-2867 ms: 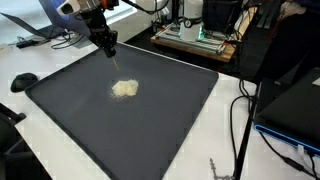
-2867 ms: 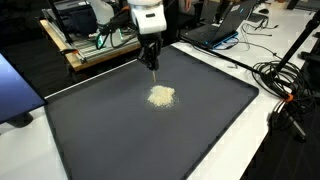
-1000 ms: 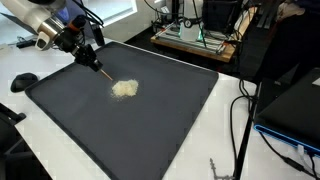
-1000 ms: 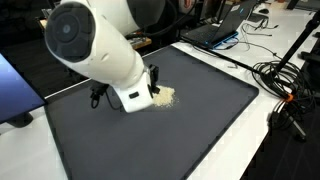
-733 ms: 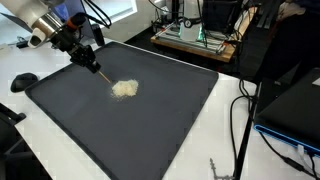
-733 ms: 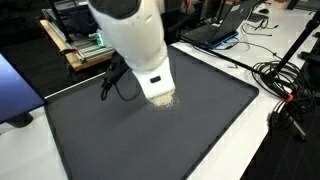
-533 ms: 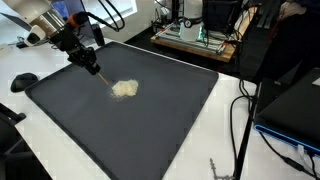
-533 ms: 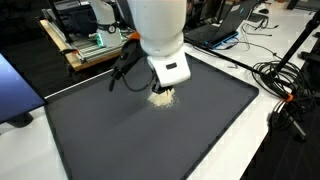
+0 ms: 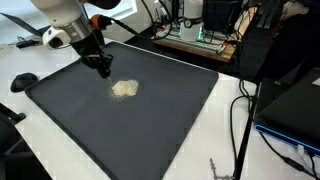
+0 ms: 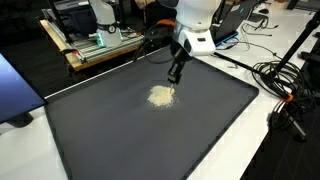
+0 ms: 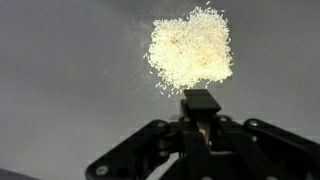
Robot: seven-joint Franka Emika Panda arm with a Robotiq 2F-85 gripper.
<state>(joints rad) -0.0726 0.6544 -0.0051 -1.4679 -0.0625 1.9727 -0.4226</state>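
Note:
A small heap of pale grains (image 9: 124, 89) (image 10: 161, 96) lies near the middle of a black mat (image 9: 170, 130) (image 10: 130, 140). My gripper (image 9: 103, 71) (image 10: 174, 75) points down at the mat just beside the heap, a short gap from its edge. In the wrist view the heap (image 11: 190, 50) lies right ahead of my gripper (image 11: 201, 100), whose dark fingertips are nearly shut. A thin stick is pinched between them. Stray grains are scattered around the heap.
A wooden tray of electronics (image 9: 195, 40) (image 10: 90, 50) stands behind the mat. A black mouse-like object (image 9: 24, 80) sits off one corner. Cables (image 9: 240, 120) (image 10: 285, 90) trail along the white table edge. A laptop (image 10: 215, 30) is nearby.
The arm has swung round, so its body no longer blocks the heap in an exterior view. The gripper stays nearly shut close beside the heap, which looks unchanged.

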